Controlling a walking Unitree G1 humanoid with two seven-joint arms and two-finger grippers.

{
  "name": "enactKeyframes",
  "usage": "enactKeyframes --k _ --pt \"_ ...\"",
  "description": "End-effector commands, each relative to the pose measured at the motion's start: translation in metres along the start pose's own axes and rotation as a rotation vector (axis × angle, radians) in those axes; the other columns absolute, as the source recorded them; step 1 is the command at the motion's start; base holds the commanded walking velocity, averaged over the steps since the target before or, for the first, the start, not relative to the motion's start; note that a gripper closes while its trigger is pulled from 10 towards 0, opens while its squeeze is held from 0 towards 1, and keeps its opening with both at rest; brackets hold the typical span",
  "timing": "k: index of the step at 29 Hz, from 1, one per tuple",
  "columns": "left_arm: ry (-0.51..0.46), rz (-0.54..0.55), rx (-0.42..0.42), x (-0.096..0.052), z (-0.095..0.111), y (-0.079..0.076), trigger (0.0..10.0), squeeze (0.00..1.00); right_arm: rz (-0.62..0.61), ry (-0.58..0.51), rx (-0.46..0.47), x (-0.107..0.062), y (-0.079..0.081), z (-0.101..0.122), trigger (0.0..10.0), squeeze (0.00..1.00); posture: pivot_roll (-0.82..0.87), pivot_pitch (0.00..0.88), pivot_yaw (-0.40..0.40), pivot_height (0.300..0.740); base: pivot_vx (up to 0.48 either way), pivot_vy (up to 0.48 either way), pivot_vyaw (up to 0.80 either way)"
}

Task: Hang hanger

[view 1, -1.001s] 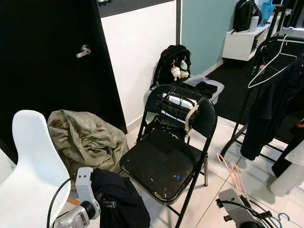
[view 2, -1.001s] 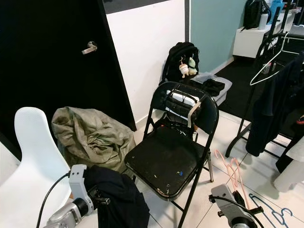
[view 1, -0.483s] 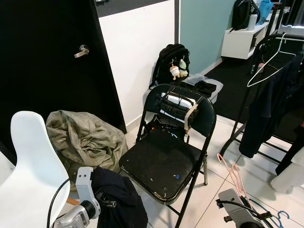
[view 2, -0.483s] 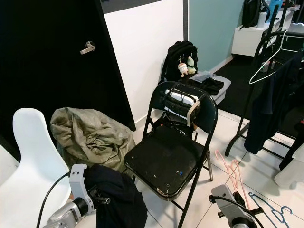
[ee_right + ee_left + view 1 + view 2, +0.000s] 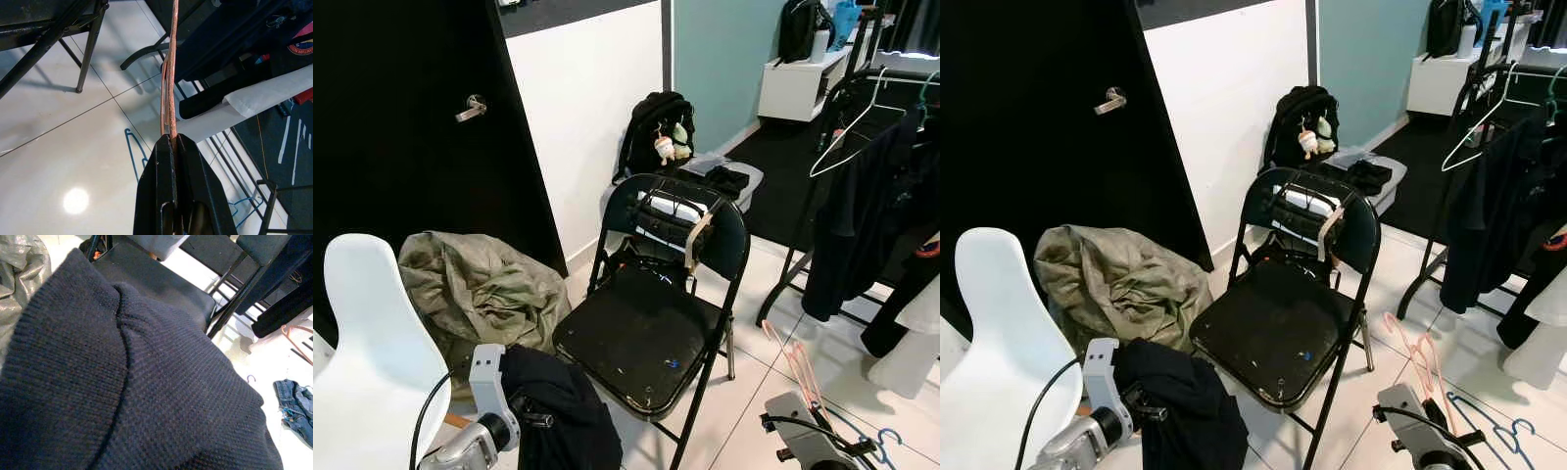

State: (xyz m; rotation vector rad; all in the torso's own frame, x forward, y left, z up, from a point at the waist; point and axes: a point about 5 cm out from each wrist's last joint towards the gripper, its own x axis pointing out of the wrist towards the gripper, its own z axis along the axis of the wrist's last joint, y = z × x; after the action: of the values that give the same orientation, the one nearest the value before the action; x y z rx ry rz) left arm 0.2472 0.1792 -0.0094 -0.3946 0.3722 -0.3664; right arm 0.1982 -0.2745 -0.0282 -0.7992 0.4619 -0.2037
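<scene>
My right gripper (image 5: 172, 142) is clenched on the pink hanger (image 5: 168, 78); the two black fingers (image 5: 156, 191) meet on the thin wire, which runs straight out from the tips. From the head view the hanger (image 5: 795, 357) slants up from my right wrist, low on my right, over the tiled floor (image 5: 754, 323).

My left gripper (image 5: 533, 419) sits low on my left, buried in a dark knit garment (image 5: 127, 382). The knit covers the wrist lens, so I cannot tell whether those fingers are parted or closed, or whether they hold the cloth at all.

Outward: black folding chair (image 5: 651, 333) directly ahead, with a strapped device on its backrest. Clothes rack (image 5: 832, 147) further to my right, carrying dark clothes and a white hanger (image 5: 847, 127). A blue hanger (image 5: 134, 156) lies on the floor beside my right arm.

Step in hand, as I judge it: carrying, hanger held, rack not yet reached. Next move calls for closing on the rack to my right, then lifting the hook clear of the hung clothes onto a bare stretch of rail.

Hard to make out: the pink hanger's hook; the rack's top rail is cut off at the frame edge.
</scene>
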Motion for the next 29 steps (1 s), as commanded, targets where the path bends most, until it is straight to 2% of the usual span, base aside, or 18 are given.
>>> enactKeyframes --k 1,29 --pt "-0.031 0.008 0.021 -0.0009 0.0082 0.0045 10.0 0.00 0.010 -0.018 0.001 0.0003 0.0037 0.0036 10.0 0.00 -0.19 0.019 0.090 0.710 0.000 0.000 0.00" --pt "-0.026 0.002 0.022 0.0025 0.0085 0.0032 10.0 0.00 0.014 -0.011 -0.001 0.0033 0.0040 0.0048 10.0 0.00 -0.19 0.000 0.107 0.710 0.000 0.000 0.00"
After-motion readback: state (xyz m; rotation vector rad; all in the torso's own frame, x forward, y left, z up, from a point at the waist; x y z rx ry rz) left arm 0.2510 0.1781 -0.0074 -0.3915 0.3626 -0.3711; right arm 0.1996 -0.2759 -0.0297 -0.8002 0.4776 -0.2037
